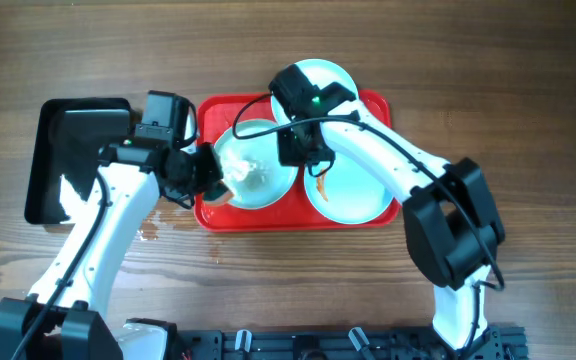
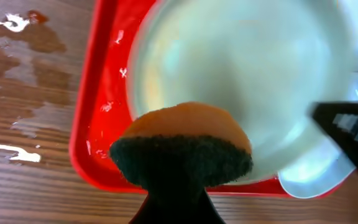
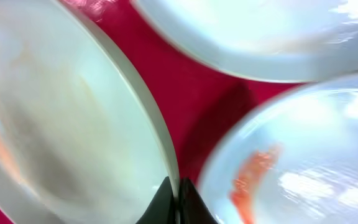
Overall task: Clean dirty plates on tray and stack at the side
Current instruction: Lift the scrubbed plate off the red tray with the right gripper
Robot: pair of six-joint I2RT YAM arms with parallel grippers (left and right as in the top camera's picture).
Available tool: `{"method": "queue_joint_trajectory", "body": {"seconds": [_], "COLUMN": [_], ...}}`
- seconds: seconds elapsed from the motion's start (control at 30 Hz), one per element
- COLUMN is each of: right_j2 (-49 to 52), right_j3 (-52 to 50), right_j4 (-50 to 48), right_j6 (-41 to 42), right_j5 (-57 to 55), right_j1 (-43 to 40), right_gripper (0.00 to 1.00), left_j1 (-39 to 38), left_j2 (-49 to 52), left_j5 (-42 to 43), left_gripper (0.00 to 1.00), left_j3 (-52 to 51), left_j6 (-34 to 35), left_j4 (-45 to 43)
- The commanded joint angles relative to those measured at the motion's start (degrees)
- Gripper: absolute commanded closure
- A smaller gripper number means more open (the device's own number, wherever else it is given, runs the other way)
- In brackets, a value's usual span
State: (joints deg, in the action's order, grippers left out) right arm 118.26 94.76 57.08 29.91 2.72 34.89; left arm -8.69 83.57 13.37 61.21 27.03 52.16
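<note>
Three pale blue plates lie on the red tray [image 1: 208, 215]. My right gripper [image 1: 295, 152] is shut on the rim of the left plate [image 1: 258, 165], holding it tilted up; in the right wrist view that rim [image 3: 166, 149] runs between my fingers [image 3: 178, 194]. My left gripper [image 1: 203, 172] is shut on an orange sponge with a dark green scrub side [image 2: 179, 149], held above the lower left edge of this plate [image 2: 241, 74]. The right plate [image 1: 353, 190] carries an orange-red smear [image 3: 253, 174]. The far plate [image 1: 318, 78] overhangs the tray's back rim.
A black rectangular bin [image 1: 73, 150] stands left of the tray. Wet patches and white smears [image 1: 153, 230] mark the wooden table by the tray's left front corner. My right arm's base [image 1: 405, 343] stands at the right front.
</note>
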Motion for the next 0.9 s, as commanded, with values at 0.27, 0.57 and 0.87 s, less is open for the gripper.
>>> {"method": "queue_joint_trajectory", "body": {"seconds": [0.27, 0.57, 0.87], "right_j2": [-7.0, -7.1, -7.0], "right_j3": [9.9, 10.7, 10.7], "right_j4": [9.5, 9.3, 9.0], "right_j6": [-5.5, -9.3, -10.4], "right_j5": [-20.9, -41.0, -61.8], "right_j1": [1.7, 9.2, 17.8], "right_gripper": [0.95, 0.96, 0.96], "left_j1": [2.7, 2.7, 2.7], "left_j2": [-0.7, -0.7, -0.7], "left_j5": [-0.2, -2.1, -2.1], "left_gripper": [0.96, 0.96, 0.96], "left_j3": [-0.2, -0.2, -0.2], "left_j6": [-1.1, -1.2, -1.1], "left_j4": [0.4, 0.3, 0.3]}}
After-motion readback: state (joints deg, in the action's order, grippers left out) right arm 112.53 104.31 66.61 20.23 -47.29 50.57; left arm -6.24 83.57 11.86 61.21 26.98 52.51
